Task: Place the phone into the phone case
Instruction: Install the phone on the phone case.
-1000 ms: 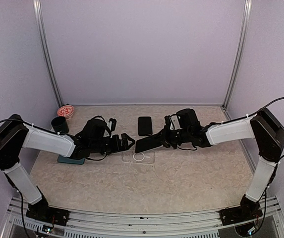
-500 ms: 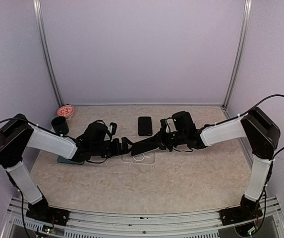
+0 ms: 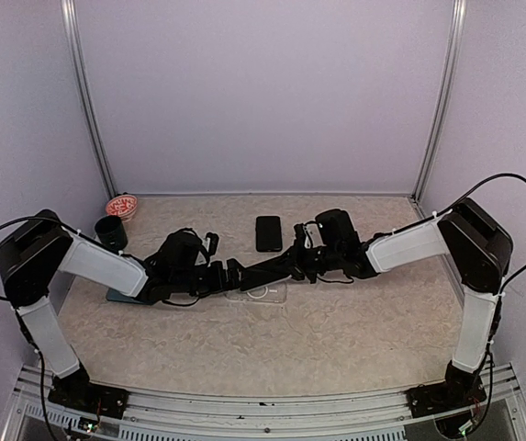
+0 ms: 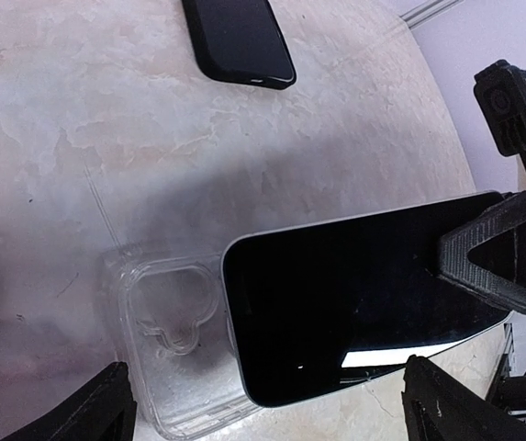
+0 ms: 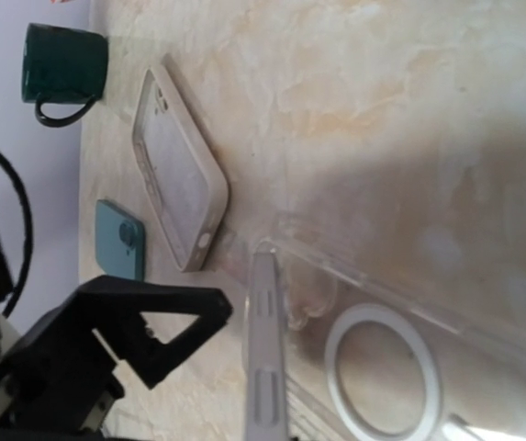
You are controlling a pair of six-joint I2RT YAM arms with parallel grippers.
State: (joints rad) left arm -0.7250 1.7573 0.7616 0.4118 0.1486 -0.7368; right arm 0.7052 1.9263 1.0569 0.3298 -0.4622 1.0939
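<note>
On the desk (image 3: 363, 340), at mid-frame from above, the left pincer (image 3: 232, 273) gaped wide by the clear case (image 4: 166, 367), probably to steady it. The right pincer (image 3: 292, 263) was clamped on the phone (image 4: 354, 303), which tilted over the case's right part for seating. Whether the phone's lower edge touched the case, I couldn't tell.

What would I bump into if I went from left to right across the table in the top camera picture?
Dark mug → left gripper, open → black slab lying flat → right gripper, shut on the phone. The clear case overlaps these, so I skip it.
</note>
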